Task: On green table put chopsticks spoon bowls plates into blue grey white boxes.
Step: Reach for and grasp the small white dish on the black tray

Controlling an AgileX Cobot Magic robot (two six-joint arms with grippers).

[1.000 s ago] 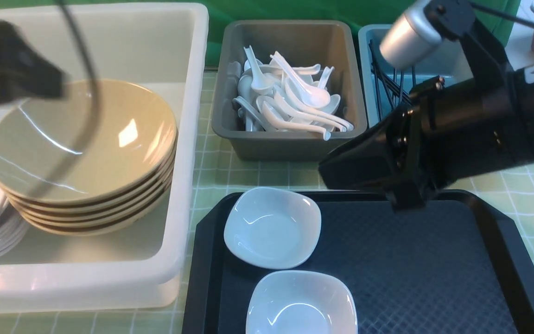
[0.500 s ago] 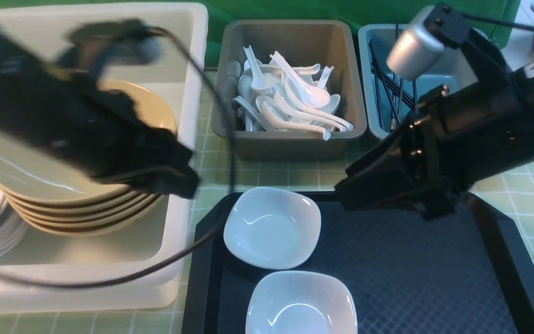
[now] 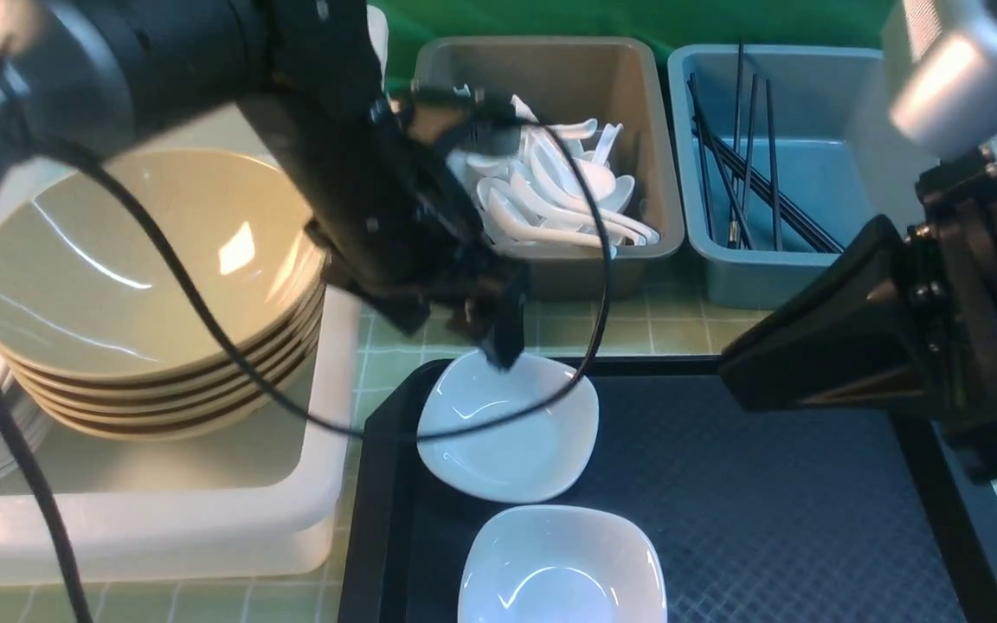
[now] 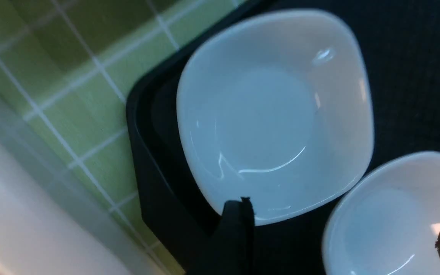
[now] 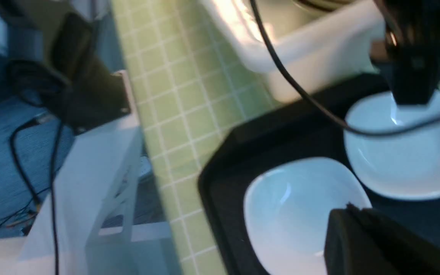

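Bowls remain the items to be boxed: the far bowl (image 3: 524, 467) and the near bowl (image 3: 563, 567) lie upright at the left of the black tray (image 3: 810, 484), rims very close; contact between them cannot be confirmed. Left gripper (image 4: 345, 219): jaws wide apart, nothing held, above the bowls. Right gripper (image 5: 351, 215): jaws closed together, no item held.

Caution: the probable next step is a grasp of the far bowl by its rim. If one finger comes down inside the near bowl, closing may drag or tip both. If a finger lands on the sloping wall, the glossy surface may let the bowl slip.

Caution: the loose cable (image 3: 607, 260) loops beside the left arm and may snag on a rim or on the white box (image 3: 317, 467) during transfer.

Caution: a low carry leftward may strike the box wall or the stacked tan bowls (image 3: 152, 260).
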